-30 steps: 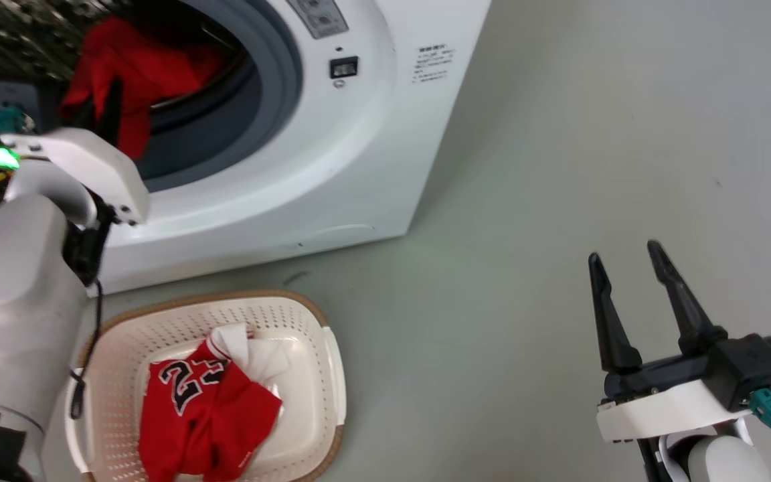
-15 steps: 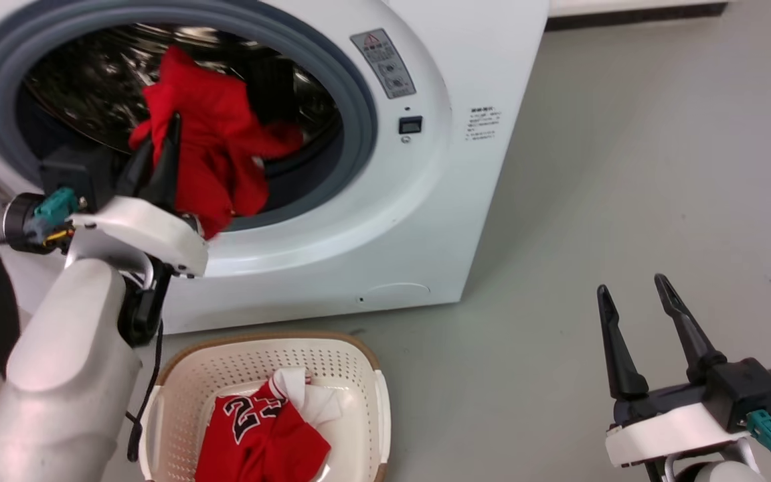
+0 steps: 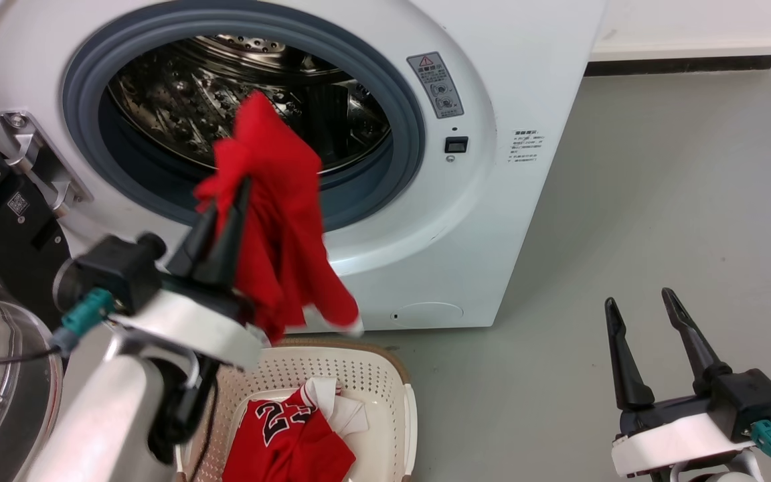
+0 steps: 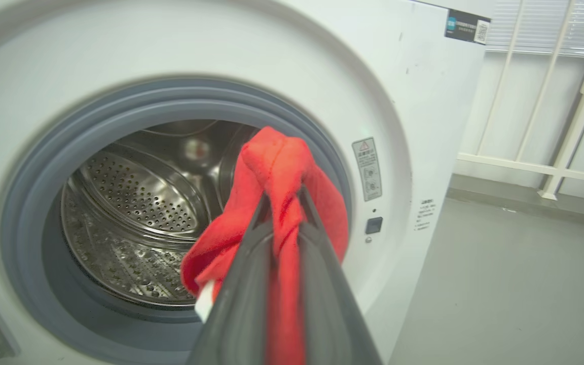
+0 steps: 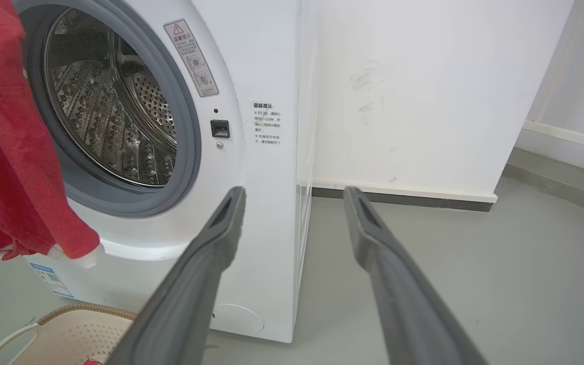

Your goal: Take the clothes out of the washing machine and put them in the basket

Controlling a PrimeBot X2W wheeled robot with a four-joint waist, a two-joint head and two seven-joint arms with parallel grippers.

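The clothes [image 3: 282, 221] are in two places, and one of them can go wrong. The left gripper [image 3: 228, 197] has its fingers [image 4: 317, 263] clamped on a bunched fold of the plain red garment [image 4: 277, 167], held in the air in front of the washing machine [image 3: 466, 221] and clear of its grey gasket [image 3: 399, 134]. The pinch sits near the top of the bundle, so most of the cloth drapes over and down beside the fingers, and we judge that a sharp swing could let the fold creep out. That drape may also cling to the fingers when they part, so the cloth might not drop cleanly. Its white-edged lower tip [image 3: 355, 328] hangs about over the basket [image 3: 359, 371] at the rim nearest the washer. We cannot tell whether it is inside that rim. Released here, the garment could straddle the rim or slide to the floor [image 3: 626, 201] between washer and basket. The jersey [image 3: 292, 448] lies on the basket's floor, so the load needs to come further over the middle before letting go. A black cable [image 3: 191, 422] dangles from the left arm at the basket's left edge and could catch the rim. The drum [image 3: 178, 100] looks bare as far as we can see. The right gripper [image 3: 638, 299] waits with fingers spread and empty, well apart above the floor to the right.
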